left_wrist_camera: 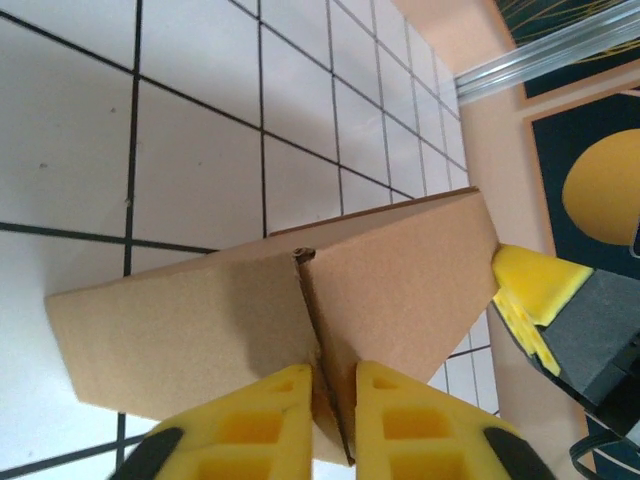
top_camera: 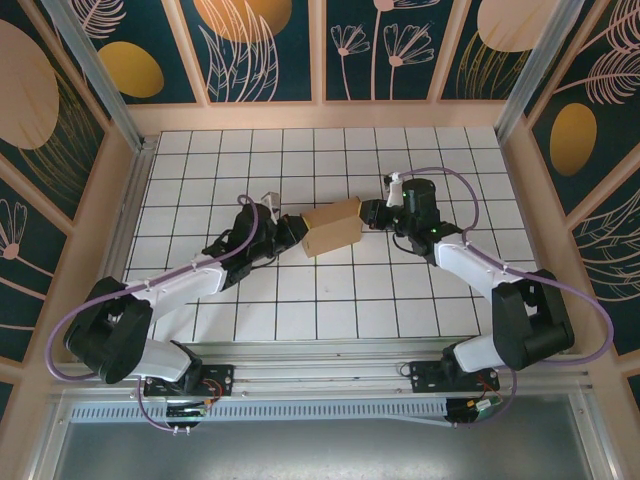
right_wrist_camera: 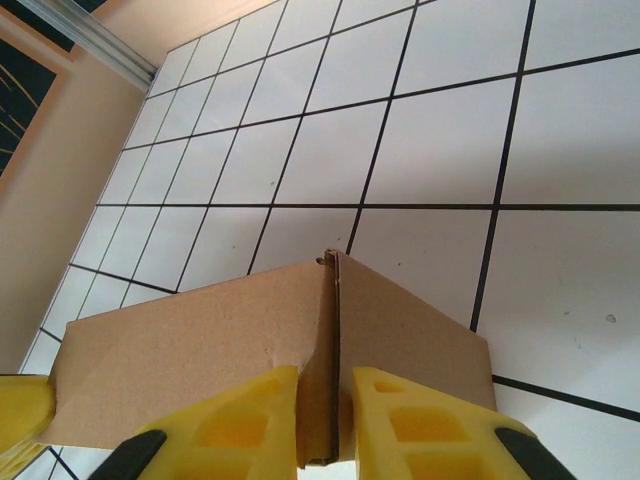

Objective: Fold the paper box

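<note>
The paper box [top_camera: 332, 228] is plain brown cardboard, held just above the tiled floor in the middle of the top view, between the two arms. My left gripper [top_camera: 296, 231] grips its left end; in the left wrist view the yellow fingers [left_wrist_camera: 262, 420] pinch a folded cardboard edge of the paper box [left_wrist_camera: 400, 270], with my left gripper [left_wrist_camera: 333, 405] shut on it. My right gripper [top_camera: 368, 214] grips the right end; in the right wrist view its fingers [right_wrist_camera: 405, 425] clamp a doubled cardboard flap of the paper box [right_wrist_camera: 180, 350], my right gripper [right_wrist_camera: 326, 420] shut on it.
A white tiled floor [top_camera: 320, 300] with black grid lines spreads all around. Peach walls [top_camera: 320, 115] and aluminium rails [top_camera: 130, 210] border it. The right gripper's yellow fingertip [left_wrist_camera: 535, 290] shows past the box's far end in the left wrist view.
</note>
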### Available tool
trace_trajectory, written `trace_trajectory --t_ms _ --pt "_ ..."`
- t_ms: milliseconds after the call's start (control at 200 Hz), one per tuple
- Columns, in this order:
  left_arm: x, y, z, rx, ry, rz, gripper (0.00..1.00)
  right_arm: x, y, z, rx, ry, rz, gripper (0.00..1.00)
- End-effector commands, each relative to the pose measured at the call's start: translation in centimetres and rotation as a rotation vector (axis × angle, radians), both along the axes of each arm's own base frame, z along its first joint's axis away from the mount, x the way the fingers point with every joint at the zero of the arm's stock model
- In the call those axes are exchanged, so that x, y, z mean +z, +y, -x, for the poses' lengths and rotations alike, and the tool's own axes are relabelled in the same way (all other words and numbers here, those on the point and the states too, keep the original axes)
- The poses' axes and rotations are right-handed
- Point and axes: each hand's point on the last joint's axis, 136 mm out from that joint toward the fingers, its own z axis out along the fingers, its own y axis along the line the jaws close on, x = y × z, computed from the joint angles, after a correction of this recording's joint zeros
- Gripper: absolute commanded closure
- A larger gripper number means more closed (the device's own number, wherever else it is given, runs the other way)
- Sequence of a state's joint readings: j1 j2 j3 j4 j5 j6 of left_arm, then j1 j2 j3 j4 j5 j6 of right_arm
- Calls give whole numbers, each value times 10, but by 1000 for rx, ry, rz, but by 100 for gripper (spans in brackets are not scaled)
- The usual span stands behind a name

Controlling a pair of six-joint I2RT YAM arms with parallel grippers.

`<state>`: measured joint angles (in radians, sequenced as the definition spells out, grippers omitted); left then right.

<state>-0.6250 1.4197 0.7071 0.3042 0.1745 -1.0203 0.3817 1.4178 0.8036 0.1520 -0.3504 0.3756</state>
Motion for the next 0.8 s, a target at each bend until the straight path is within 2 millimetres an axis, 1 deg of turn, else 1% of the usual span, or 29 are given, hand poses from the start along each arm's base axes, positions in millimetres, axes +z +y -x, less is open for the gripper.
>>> trace_trajectory --t_ms 0,50,105,150,215,295,335,395,440,496,526,581,621,656,706,751,796 --pt "-120 41 77 -67 376 -270 84 -99 -50 50 -114 349 249 81" --pt "-102 32 73 -102 316 -231 81 -90 -48 52 -119 330 224 81" --pt "-84 23 72 -142 261 -209 78 -84 -47 60 -126 321 198 81" --pt "-73 18 77 -176 234 -199 76 -82 -48 71 -130 325 178 80" --pt "-62 11 88 -209 219 -181 72 -83 -52 92 -138 350 164 78" --pt "-53 11 104 -213 228 -161 64 -84 -60 120 -156 400 149 74" --pt "-46 12 111 -204 228 -140 59 -80 -64 133 -167 421 139 72" --pt "-31 15 117 -182 206 -96 52 -66 -70 146 -181 420 116 67" --pt "-19 19 117 -154 177 -61 47 -54 -73 151 -190 399 95 63" --pt "-8 27 112 -102 128 -37 43 -42 -76 152 -213 376 55 55" --pt "-7 32 109 -70 106 -34 41 -40 -74 152 -213 373 24 53" --pt "-14 42 104 -7 100 -47 38 -41 -67 148 -196 387 -44 50" --pt "-21 45 101 24 110 -50 36 -43 -60 143 -177 402 -97 48" --pt "-26 43 100 25 120 -40 34 -46 -54 138 -161 419 -130 46" --pt "-27 32 97 -5 105 -9 32 -51 -47 128 -143 428 -152 44" --pt "-27 22 92 -23 91 16 31 -55 -43 119 -132 424 -147 43" --pt "-32 18 85 -10 101 11 31 -58 -41 109 -127 414 -131 42"
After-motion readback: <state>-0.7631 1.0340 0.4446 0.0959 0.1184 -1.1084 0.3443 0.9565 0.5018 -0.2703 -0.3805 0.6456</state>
